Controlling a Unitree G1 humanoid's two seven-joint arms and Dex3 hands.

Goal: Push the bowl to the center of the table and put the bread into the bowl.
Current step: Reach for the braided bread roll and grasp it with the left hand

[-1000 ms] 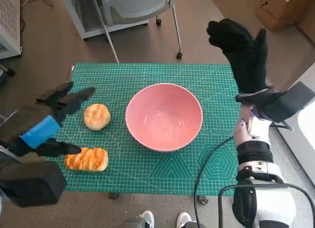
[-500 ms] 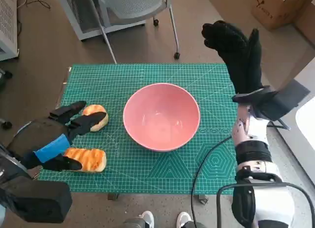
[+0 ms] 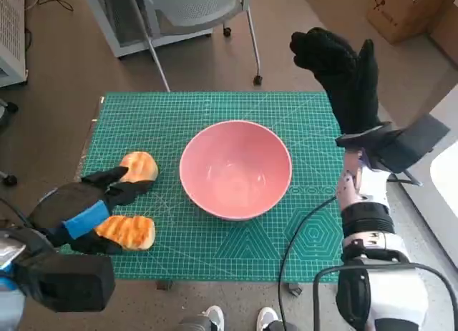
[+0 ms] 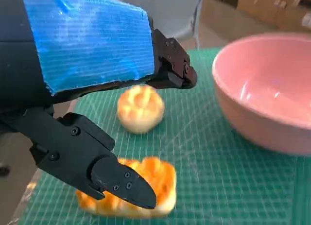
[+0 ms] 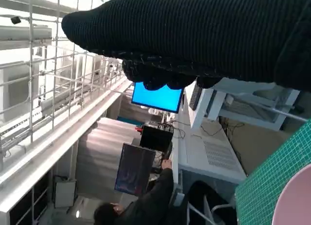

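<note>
Blue-taped left robot hand (image 3: 84, 206) is spread wide, empty, over the long bread (image 3: 127, 231); round bread (image 3: 139, 166) lies just beyond. Pink bowl (image 3: 235, 169) is seen mid-counter (image 3: 215, 109). Gloved right robot hand (image 3: 342, 77) is raised, empty, fingers apart.

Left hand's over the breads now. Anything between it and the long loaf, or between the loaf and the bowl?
Nothing visible. The left hand hovers open right over the long loaf. Only bare mat lies between loaf and bowl; the round bun sits off that line.
</note>
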